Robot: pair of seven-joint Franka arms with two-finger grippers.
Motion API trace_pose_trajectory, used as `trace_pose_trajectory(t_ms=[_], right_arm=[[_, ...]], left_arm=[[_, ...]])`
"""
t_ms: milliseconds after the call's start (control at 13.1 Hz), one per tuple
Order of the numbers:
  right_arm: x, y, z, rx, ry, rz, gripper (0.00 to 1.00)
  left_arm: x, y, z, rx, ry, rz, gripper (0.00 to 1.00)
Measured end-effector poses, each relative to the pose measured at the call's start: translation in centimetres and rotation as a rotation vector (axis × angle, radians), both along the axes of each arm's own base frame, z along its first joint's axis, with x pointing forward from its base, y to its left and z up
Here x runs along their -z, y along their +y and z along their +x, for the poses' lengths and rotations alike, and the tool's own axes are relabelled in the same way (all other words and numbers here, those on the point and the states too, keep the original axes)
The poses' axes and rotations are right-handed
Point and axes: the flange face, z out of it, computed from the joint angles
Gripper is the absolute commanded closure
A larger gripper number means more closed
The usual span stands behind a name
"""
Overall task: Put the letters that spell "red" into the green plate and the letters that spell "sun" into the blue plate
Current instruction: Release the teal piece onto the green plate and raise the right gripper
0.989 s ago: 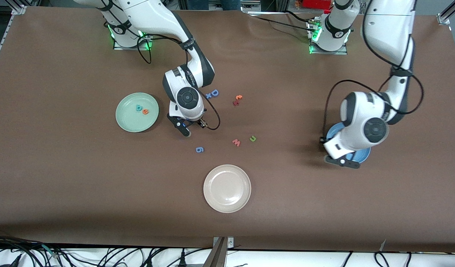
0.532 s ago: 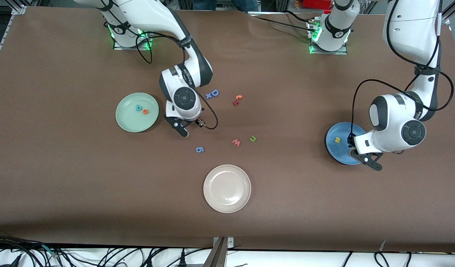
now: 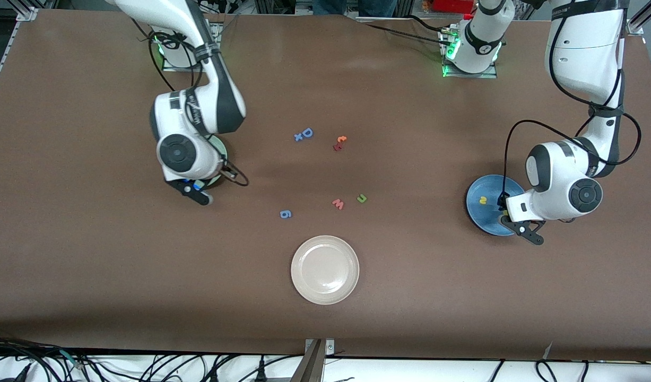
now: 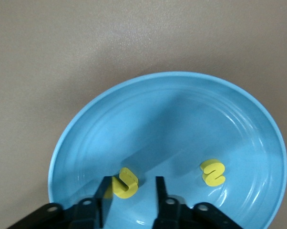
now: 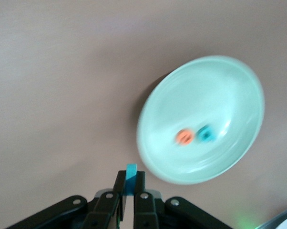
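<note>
yellow foam tells most of it: the left gripper, low over the blue plate at the left arm's end of the table, has just parted its fingers a little, and the yellow "u" sits between them on the plate floor, released or close to it. the yellow "s" lies near it in the same plate. so two of the "sun" letters are home; the green "n" is out on the brown cloth beside the pink "w".

at the other end, the right gripper has swung away from the middle of the table and now hangs by the rim of the green plate, fingers pinched tight on a teal letter, by my guess the "r". the orange "e" and teal "d" already lie side by side in that plate, so a drop here would finish "red".

room looks easy: the gripper needs to come further in over the rim before letting go. the beige plate, the blue "g", the capital "D" and the red-orange pair all lie well apart from both arms.
</note>
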Motion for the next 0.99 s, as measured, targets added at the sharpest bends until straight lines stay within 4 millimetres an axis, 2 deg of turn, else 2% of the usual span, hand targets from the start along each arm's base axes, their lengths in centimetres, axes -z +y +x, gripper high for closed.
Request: trace_pose_trajectory(t_ms=[76,228,304,380,609,989], right_arm=[[0.7,-2.6,0.0,-0.030,0.022,0.004,1.00],[2.0,-6.1,0.2,-0.062,0.031,0.016,1.00],[2.6,-7.5,0.4,-0.068,0.029,0.019,0.67],[3.2,-8.3,0.5,-0.072,0.033,0.018,0.01],[4.3,-9.0,0.4,-0.068,0.051,0.005,0.00],[3.9,-8.7,0.5,-0.073,0.045,0.012,0.00]], left_arm=[[-0.2,-0.2,0.2,0.004,-0.003,-0.002,0.00],[-1.6,-2.0,0.6,0.022,-0.008,-0.017,0.00],[-2.7,-3.8,0.8,0.022,-0.011,-0.028,0.00],[-3.7,-6.2,0.8,-0.010,-0.010,-0.035,0.00],[-5.8,-15.0,-0.3,-0.145,0.000,-0.047,0.00],[-6.4,-28.0,-3.9,-0.338,0.022,-0.035,0.00]])
